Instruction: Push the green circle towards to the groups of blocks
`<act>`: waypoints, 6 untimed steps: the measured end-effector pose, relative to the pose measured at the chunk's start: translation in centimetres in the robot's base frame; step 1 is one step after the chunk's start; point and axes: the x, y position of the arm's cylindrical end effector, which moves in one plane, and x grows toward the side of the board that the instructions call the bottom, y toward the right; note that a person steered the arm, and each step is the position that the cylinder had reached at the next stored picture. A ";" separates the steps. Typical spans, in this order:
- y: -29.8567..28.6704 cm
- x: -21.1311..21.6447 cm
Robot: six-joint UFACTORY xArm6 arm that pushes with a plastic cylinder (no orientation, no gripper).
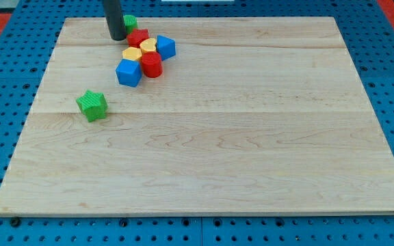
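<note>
Green circle (130,22) sat just to the view's right of my tip (117,37), partly hidden behind the rod, near the board's (252,150) top edge. My tip held nothing; it is a bare rod. I judged the circle light, stiff and likely to roll off a push not aimed through its centre. Just below-right lay the cluster: red star (138,37), yellow blocks (141,50), red cylinder (151,65), a blue cube and a blue triangle. A green star (92,104) stood well apart, below-left.
</note>
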 end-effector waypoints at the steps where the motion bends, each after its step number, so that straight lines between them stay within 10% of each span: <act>1: -2.4 -1.6; 6: 8.4 -5.0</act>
